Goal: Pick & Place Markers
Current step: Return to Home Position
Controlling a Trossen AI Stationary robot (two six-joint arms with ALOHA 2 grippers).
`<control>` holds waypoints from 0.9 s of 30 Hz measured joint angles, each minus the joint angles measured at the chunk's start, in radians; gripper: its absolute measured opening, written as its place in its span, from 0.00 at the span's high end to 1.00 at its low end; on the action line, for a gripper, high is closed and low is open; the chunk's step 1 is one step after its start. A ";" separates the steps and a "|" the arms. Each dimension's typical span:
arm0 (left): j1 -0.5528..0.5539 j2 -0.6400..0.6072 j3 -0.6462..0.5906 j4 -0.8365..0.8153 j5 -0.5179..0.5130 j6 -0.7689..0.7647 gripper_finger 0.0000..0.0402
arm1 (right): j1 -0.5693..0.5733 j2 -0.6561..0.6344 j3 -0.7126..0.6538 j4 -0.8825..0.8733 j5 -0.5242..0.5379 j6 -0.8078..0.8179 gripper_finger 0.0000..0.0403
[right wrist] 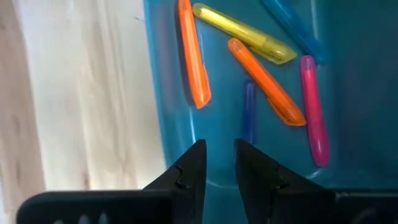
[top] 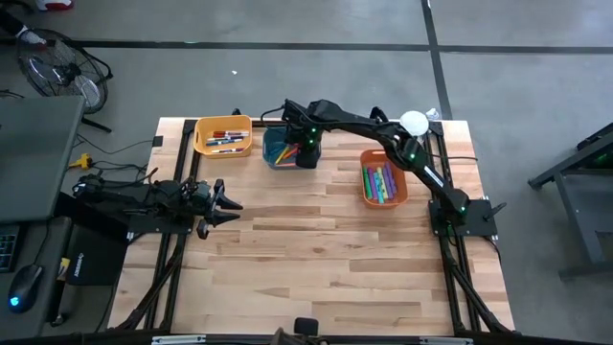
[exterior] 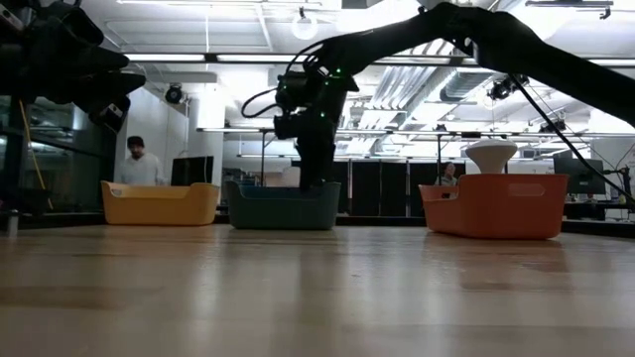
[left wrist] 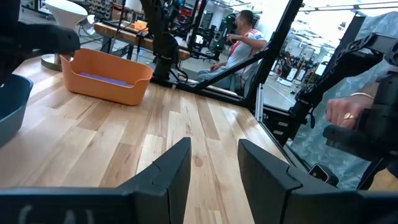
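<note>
Markers (top: pixel 227 140) sorted into three bins along the 12 o'clock edge of the table (top: pixel 316 268): yellow bin (exterior: pixel 159 205) toward 11 o'clock, blue bin (exterior: pixel 281 210) near 12, orange bin (exterior: pixel 493 206) toward 1 o'clock.

Right gripper (right wrist: pixel 219 149): reaches in from the arm base at 3 o'clock and points straight down over the 3 o'clock side of the blue bin. Dips behind that bin's rim in the low view. Fingers a narrow gap apart, gripping nothing.

On the bin floor beneath, loose and at different angles: orange marker (right wrist: pixel 194 56) along the wall, yellow marker (right wrist: pixel 245 34), second orange marker (right wrist: pixel 267 84), pink marker (right wrist: pixel 313 112), purple marker (right wrist: pixel 249 112), and part of a blue marker (right wrist: pixel 292 28).

Inside the orange bin, seen from above: green and purple sticks side by side. Inside the yellow bin: a mix with red and blue among them.

Left gripper (top: pixel 233 206): hangs above bare wood at the table's 9 o'clock side, aimed toward 3 o'clock. Fingers parted, empty.

White round-topped object (top: pixel 414 122) just beyond the orange bin, toward 1 o'clock.

Past the table: a standing person (exterior: pixel 139 164) behind the yellow bin, a seated person (left wrist: pixel 239 37) in the left wrist view, and a hand (left wrist: pixel 345 112) close by at that view's edge.
</note>
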State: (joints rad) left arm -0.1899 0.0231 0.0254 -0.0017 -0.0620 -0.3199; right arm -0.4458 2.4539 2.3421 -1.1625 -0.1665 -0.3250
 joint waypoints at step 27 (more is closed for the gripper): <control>0.000 0.000 0.000 0.000 0.000 0.000 0.67 | 0.207 -0.202 -0.011 -0.079 -0.062 0.081 0.99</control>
State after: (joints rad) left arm -0.1902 0.0230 0.0254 -0.0013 -0.0624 -0.3199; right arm -0.2383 2.2520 2.3306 -1.2413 -0.2284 -0.2437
